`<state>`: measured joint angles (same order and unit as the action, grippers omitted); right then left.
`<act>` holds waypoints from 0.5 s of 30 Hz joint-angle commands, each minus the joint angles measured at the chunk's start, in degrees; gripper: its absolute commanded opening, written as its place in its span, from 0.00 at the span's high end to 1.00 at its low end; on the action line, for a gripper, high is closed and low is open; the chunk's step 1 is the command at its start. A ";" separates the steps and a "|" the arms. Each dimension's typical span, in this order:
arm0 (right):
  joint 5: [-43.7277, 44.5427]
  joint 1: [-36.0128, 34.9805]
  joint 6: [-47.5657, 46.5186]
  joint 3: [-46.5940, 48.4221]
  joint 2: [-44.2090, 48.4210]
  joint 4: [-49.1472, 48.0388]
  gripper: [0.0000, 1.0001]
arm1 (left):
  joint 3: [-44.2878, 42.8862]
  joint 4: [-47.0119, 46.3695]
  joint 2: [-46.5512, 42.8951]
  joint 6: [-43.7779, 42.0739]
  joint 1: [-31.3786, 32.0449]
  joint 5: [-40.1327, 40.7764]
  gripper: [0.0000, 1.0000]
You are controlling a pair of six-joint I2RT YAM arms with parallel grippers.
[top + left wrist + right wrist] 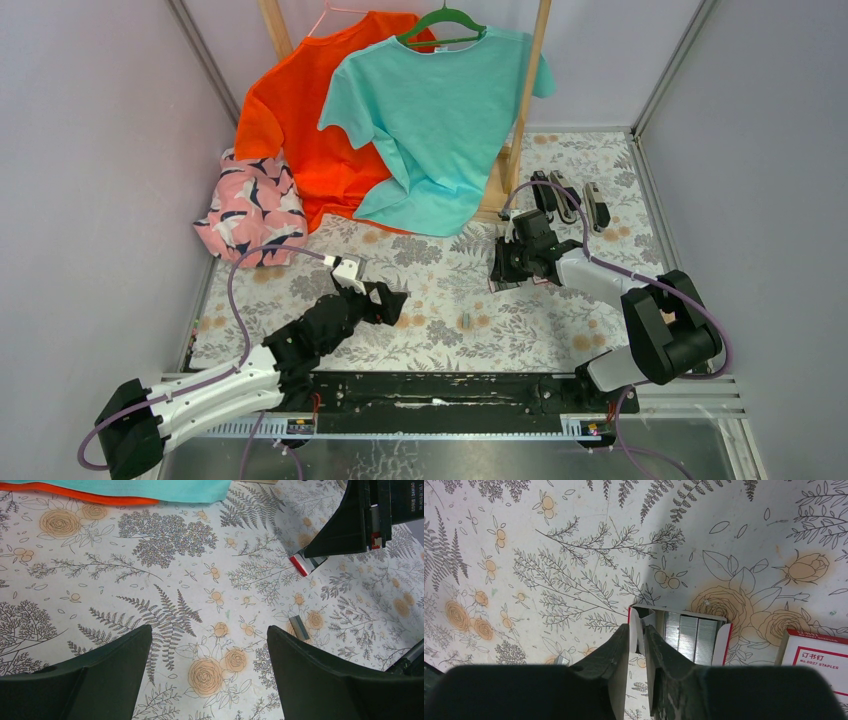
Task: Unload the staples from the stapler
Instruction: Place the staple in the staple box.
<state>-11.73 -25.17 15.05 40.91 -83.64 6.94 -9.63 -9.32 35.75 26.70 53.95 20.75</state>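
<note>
A short silvery strip of staples [466, 320] lies loose on the floral tablecloth, seen too in the left wrist view [300, 627] and the right wrist view [561, 657]. More staple strips [689, 637] fill an open white-and-red box [723, 639]. My right gripper [637, 626] stands over that box's left end, jaws nearly together with the end flap [636, 630] pinched between them. My left gripper [210, 628] hovers wide open over bare cloth, left of the loose strip, holding nothing. Black staplers [563, 196] lie at the back right, behind the right gripper [498, 270].
A second white-and-red piece printed "STAPLES" [819, 655] lies right of the open box. Orange [300, 130] and teal [430, 110] shirts hang on a wooden rack at the back. A pink patterned cloth [250, 205] sits at the back left. Grey walls close in both sides.
</note>
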 commanded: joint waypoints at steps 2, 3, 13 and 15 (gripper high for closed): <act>-1.28 0.13 0.63 0.45 1.48 -1.31 0.76 | -1.18 -1.53 -0.63 0.27 -0.12 0.08 0.08; -1.28 0.14 0.60 0.37 1.75 -1.31 0.77 | -1.18 -1.49 -0.73 0.30 -0.09 0.14 0.08; 0.90 0.21 -0.06 0.74 0.31 -0.68 0.86 | -1.23 -1.45 -0.75 0.29 -0.14 0.08 0.08; 1.19 0.15 -0.25 0.91 -0.24 -0.54 0.86 | -1.27 -1.33 -0.78 0.30 -0.13 0.16 0.08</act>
<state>-11.51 -25.17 15.09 40.88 -83.59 6.98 -9.63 -9.28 35.59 26.72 53.95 20.75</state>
